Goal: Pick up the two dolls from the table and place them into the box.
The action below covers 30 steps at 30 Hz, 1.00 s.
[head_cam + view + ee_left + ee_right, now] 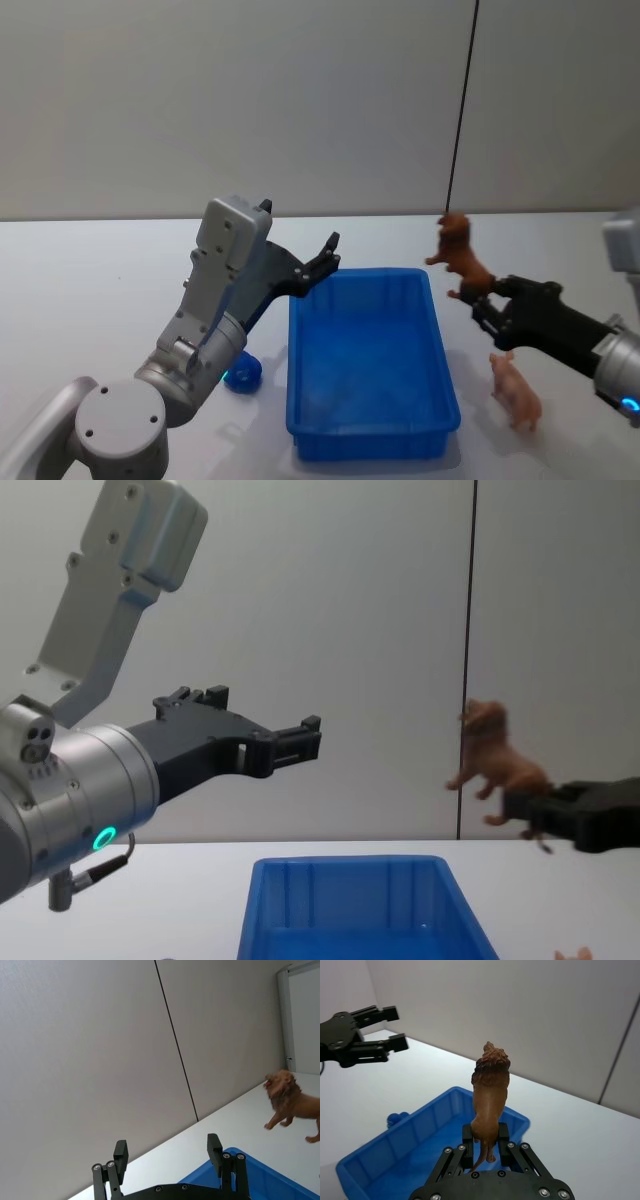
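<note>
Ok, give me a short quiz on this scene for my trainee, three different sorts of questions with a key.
1. Which gripper holds the brown doll: A left, B right?
2. True or false: the peach doll lies inside the blue box.
3. Fill in: the left gripper has its jaws ____.
Key: 1 B, the right gripper holds it in the air. 2 false, it stands on the table. 3 open, with nothing between them.
</note>
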Each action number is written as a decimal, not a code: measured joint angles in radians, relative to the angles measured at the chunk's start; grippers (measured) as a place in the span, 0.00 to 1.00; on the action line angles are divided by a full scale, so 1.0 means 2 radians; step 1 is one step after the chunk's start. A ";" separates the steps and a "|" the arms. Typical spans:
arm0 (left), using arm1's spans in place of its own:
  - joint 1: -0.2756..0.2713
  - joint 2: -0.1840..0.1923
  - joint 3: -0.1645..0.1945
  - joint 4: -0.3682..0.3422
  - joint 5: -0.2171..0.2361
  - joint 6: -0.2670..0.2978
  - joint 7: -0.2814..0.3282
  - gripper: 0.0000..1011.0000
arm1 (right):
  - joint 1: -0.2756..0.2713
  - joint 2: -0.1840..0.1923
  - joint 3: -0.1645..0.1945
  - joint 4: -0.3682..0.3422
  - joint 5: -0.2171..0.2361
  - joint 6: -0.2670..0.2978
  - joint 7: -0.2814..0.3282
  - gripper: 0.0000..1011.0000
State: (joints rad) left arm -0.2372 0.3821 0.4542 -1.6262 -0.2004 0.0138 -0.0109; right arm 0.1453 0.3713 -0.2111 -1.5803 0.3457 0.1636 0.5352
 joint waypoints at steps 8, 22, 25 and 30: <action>0.000 0.000 0.000 0.000 0.000 0.000 0.000 0.99 | 0.025 -0.023 -0.021 0.024 -0.017 0.016 0.026 0.31; 0.000 0.000 0.000 0.000 0.000 0.000 0.000 0.99 | 0.043 -0.036 -0.035 0.048 -0.031 0.026 0.034 0.77; 0.000 0.000 0.000 0.000 0.000 0.000 0.000 0.99 | 0.043 -0.036 -0.035 0.049 -0.032 0.026 0.031 0.83; 0.000 0.000 0.000 0.000 0.000 0.000 0.000 0.99 | 0.040 -0.030 -0.031 0.048 -0.027 0.024 0.019 0.97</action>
State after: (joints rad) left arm -0.2372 0.3821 0.4542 -1.6262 -0.2005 0.0138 -0.0109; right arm 0.2262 0.3110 -0.2732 -1.4845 0.2913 0.2119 0.5738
